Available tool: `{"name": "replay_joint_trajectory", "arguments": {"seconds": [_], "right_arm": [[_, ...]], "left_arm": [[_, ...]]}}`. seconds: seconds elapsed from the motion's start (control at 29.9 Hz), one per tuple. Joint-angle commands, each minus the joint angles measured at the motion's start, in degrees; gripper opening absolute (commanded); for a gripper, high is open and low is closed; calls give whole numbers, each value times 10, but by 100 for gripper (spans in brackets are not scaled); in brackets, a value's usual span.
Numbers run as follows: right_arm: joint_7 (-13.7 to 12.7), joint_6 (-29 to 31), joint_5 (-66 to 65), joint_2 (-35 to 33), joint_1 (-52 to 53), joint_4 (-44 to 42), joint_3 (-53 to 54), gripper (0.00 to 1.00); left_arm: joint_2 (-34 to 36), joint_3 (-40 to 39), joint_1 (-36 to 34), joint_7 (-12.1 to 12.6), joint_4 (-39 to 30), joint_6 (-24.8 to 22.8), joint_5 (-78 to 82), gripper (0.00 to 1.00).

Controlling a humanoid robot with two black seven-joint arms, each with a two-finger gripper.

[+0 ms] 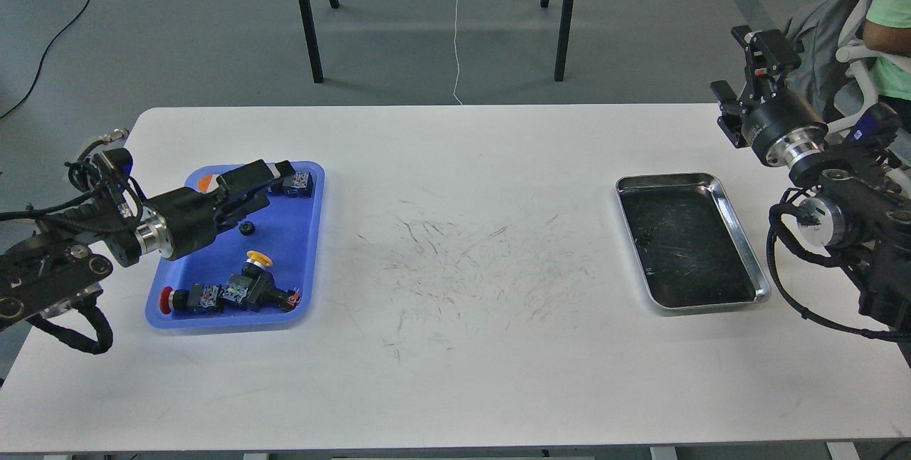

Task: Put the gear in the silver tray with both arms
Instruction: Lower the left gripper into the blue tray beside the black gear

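The gear (247,227) is a small black ring lying in the blue plastic tray (285,246) at the table's left. My left gripper (276,184) is well above that tray's far part, its fingers open and empty. The lower finger ends well above and behind the gear. The silver tray (665,177) sits empty at the table's right, showing its dark scuffed bottom. My right gripper (740,65) is raised beyond the table's far right corner, behind the silver tray, open and empty.
The blue tray also holds several push-button switches: a green one (297,183) by my left fingers, a yellow-capped one (257,258) and a red one (167,300) at the front. A person in a green shirt (890,18) sits at the far right.
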Motion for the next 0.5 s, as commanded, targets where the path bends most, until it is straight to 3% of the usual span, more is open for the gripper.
{"name": "replay_joint_trajectory", "arguments": {"seconds": [0.0,0.17,0.47], "right_arm": [[0,-2,0,0,-1,1,-1,94],[0,-2,-2,5,-1,1,-1,94],[0,-15,-3,0,0,24,-1,95]], "left_arm": [[20,34,-30,0,2,-3,38,100],[24,81,-79,0,17,-2,88,100],[14,99,-90,0,64,5,182,100]]}}
